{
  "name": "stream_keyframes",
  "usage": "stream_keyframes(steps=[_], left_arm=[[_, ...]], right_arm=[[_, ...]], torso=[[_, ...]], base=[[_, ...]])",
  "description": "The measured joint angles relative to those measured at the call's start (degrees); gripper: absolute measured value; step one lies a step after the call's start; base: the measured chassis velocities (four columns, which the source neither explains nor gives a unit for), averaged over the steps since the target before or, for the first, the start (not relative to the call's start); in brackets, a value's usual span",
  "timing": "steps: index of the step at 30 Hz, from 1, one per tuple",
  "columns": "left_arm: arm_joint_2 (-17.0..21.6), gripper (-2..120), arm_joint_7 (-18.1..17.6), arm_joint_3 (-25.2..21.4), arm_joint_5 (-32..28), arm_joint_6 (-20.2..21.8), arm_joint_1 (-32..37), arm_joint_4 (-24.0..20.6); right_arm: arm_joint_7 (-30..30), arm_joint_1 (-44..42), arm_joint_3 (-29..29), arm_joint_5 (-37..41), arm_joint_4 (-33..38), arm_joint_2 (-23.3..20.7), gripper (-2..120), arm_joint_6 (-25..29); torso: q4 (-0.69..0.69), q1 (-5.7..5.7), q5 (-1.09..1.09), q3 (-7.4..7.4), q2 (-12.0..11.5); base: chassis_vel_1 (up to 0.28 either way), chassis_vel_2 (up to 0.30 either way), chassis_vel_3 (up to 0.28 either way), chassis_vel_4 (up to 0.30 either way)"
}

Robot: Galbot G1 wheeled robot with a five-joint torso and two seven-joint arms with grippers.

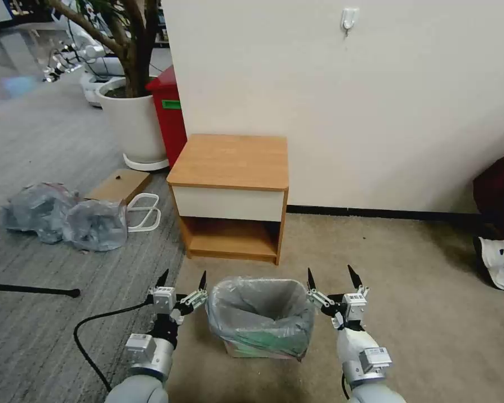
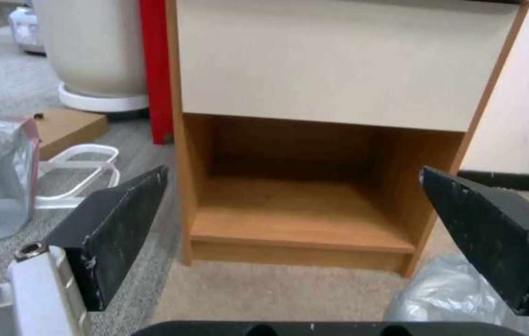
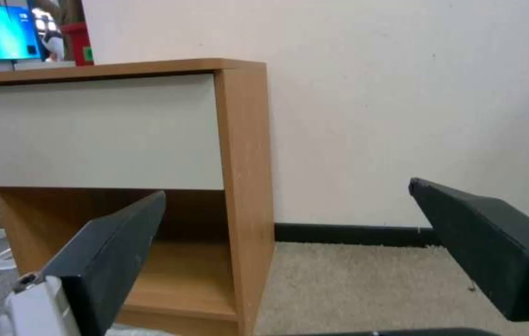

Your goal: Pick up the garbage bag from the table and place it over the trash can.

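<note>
garbage bag (image 1: pixel 261 313) already lined trash can (image 1: pixel 252 348); left tool (image 1: pixel 182 286) and right tool (image 1: pixel 331 284) flanked it, both wide and empty; next likely withdrawal.

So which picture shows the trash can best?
The head view: the whole trash can stands on the carpet there, with the garbage bag lining it. The left wrist view catches a corner of that bag. In the right wrist view I cannot make it out.

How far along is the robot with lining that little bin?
Nearly done: the garbage bag already lines the trash can, draped over its rim, and the table top is bare. The left end effector and right end effector flank the bin, open, holding nothing.
</note>
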Motion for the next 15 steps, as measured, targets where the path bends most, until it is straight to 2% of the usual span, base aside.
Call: stream_keyframes(steps=[15], left_arm=[[0.0,100,0.0,0.0,-0.3,0.3,0.0,-0.1]], right_arm=[[-0.2,0.0,-0.1,-0.1,0.1,-0.1,100,-0.1]], torso=[[0.0,0.0,0.0,0.0,0.0]], base=[[0.0,0.0,0.0,0.0]])
